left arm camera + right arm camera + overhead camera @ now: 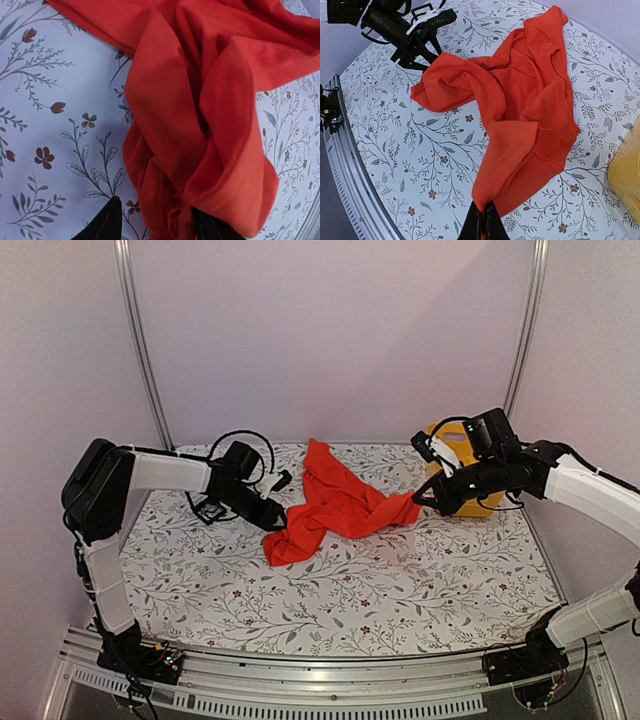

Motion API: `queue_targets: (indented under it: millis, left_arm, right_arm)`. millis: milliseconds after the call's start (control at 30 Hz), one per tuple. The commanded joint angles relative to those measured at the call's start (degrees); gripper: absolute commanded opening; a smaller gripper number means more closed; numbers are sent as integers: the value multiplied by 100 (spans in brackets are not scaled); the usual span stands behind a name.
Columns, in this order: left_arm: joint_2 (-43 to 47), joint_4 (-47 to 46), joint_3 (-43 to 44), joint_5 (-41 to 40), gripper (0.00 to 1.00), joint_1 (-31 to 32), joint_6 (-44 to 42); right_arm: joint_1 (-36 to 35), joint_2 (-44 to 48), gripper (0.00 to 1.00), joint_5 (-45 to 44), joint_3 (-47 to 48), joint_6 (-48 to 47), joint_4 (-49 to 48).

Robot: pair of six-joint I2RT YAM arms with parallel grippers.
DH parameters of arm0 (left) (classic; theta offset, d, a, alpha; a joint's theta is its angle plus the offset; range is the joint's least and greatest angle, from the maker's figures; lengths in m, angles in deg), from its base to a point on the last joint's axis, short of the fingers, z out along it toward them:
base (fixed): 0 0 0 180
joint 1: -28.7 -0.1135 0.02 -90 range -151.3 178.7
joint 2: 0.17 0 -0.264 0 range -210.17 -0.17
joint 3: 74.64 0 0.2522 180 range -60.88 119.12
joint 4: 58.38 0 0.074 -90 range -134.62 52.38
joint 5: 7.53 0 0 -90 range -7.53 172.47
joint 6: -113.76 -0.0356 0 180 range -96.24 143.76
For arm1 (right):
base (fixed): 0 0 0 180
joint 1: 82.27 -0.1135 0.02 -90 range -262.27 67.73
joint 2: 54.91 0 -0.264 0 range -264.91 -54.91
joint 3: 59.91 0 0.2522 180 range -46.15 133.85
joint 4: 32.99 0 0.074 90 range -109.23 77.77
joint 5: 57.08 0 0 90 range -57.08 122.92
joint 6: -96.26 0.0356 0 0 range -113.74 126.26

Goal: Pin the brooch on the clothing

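Clothing (335,505) bunched on tabletop (400,580) | corner pinched in right end effector (482,210), likely for spreading | fold straddled by half-open left end effector (156,207)

Left gripper (155,206) half open; right gripper (482,211) pinched closed; both arms reach inward.

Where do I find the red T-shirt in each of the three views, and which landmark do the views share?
Top external: the red T-shirt lies crumpled at the picture's middle.
Left wrist: it fills the upper and right part.
Right wrist: it runs from upper right to the bottom edge, its tip between the jaws of the right gripper.
Shared landmark: the floral table cover, in all three.
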Motion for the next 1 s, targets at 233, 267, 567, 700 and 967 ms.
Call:
queue_targets:
  millis: [233, 267, 567, 700, 967]
  left_arm:
    - [-50, 163, 365, 415, 30, 469, 351]
    - [-4, 233, 386, 341, 30, 538, 335]
    - [-82, 928, 608, -873, 34, 1075, 25]
    - [-245, 1152, 846, -1363, 36, 1343, -33]
    - [-175, 1363, 1194, -2466, 38, 1834, -208]
  right_arm:
    - [13, -114, 0, -4, -214, 64, -148]
    - [13, -141, 0, -7, -208, 67, -148]
    - [13, -260, 0, 133, -174, 85, -202]
    - [12, -248, 0, 182, -175, 90, -218]
    - [10, -302, 0, 203, -207, 163, -175]
